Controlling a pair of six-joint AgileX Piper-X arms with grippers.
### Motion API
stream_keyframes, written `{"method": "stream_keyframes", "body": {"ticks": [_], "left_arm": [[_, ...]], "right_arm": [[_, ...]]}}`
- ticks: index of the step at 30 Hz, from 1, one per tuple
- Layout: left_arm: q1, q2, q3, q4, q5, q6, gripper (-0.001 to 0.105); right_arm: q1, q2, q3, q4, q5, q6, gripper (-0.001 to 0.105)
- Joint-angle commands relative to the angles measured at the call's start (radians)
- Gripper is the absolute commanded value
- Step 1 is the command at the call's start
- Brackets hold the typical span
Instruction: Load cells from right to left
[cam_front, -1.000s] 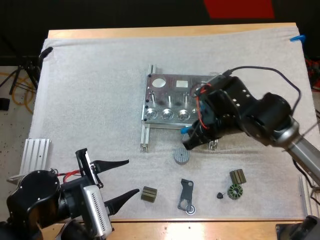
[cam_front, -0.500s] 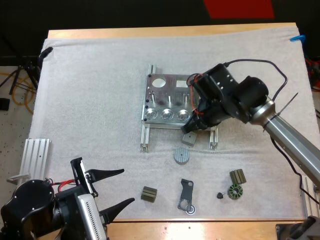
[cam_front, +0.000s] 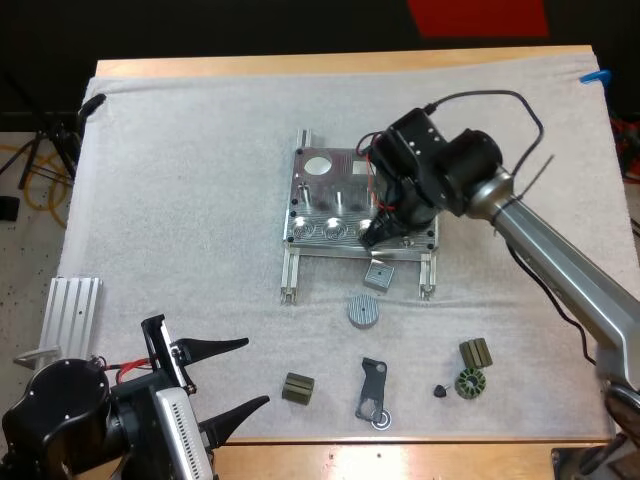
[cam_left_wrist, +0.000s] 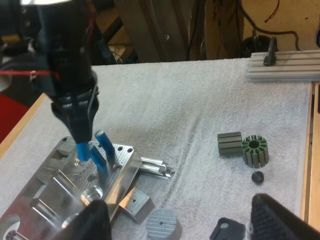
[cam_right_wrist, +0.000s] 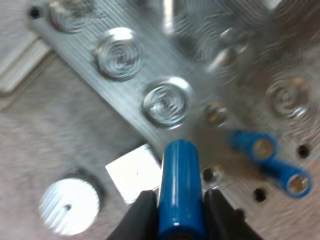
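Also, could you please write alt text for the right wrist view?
The right gripper holds a blue cylinder between its black fingers over the metal fixture, near an empty round pocket. Two more blue cylinders sit in the fixture; a metal block and ribbed disc lie on the mat.

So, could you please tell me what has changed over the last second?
The right gripper, shut on a blue cylinder, moved from beside the grey disc away from the near edge, to over the near row of sockets in the fixture. The left gripper, open, drew back slightly toward the near edge. The fixture, the disc and the small dark parts stayed put.
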Motion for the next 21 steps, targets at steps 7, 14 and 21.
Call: {"method": "stream_keyframes", "body": {"ticks": [7,14,21], "left_arm": [[-0.002,-0.006,-0.003,-0.001,0.003,-0.009,0.059],[-0.002,-0.006,-0.003,-0.001,0.012,-0.009,0.059],[-0.002,-0.006,-0.003,-0.001,0.012,-0.009,0.059]], "right_arm": [[-0.004,0.082,-0.080,0.042,0.083,-0.082,0.016],[-0.004,0.127,-0.080,0.047,0.124,-0.117,0.016],[-0.004,0.154,-0.080,0.015,0.124,-0.143,0.016]]}}
